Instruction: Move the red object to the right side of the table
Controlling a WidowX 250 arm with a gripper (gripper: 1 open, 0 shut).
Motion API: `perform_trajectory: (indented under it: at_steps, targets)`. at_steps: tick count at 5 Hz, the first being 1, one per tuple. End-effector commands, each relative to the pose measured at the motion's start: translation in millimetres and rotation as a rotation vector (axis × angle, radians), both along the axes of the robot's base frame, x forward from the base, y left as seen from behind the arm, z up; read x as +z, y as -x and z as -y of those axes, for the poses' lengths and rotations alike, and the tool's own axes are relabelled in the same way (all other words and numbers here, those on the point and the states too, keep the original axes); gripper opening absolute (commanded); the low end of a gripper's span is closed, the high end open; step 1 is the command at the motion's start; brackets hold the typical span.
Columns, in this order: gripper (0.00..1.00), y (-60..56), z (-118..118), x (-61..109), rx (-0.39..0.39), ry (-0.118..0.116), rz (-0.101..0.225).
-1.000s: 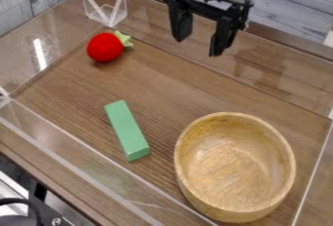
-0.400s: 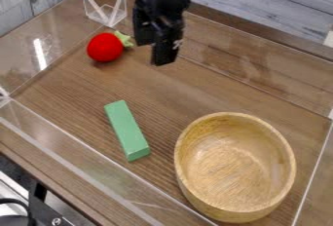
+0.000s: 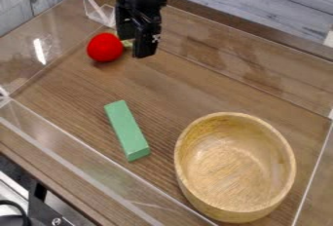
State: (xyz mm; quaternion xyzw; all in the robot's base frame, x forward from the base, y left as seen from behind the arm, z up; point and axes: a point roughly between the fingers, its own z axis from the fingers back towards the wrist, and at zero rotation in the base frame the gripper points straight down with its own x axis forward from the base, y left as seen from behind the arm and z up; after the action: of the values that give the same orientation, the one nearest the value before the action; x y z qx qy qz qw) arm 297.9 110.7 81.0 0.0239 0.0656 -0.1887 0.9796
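A brown wood-grain table edged with low clear acrylic walls carried three things. A green rectangular block lay near its middle; a round wooden bowl sat right of the block, a small red strawberry-shaped toy beyond it.

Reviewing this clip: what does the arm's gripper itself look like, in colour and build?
The gripper is black all over: a boxy body at the top edge of the view, narrowing into two slim, straight fingers. No cables, labels or markings can be made out at this resolution.
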Motion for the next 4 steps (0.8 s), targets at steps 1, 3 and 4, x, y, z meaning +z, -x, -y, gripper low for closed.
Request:
perform_trajectory:
  at_steps: [1, 3, 4]
  targets:
    - [1.0, -9.8, -24.3, 15.5, 0.042, -0.026, 0.066]
    - [1.0, -12.3, -59.3, 6.5, 0.089, -0.01, 0.056]
    - [1.0, -16.8, -77.1, -2.9, 0.061, -0.001, 0.048]
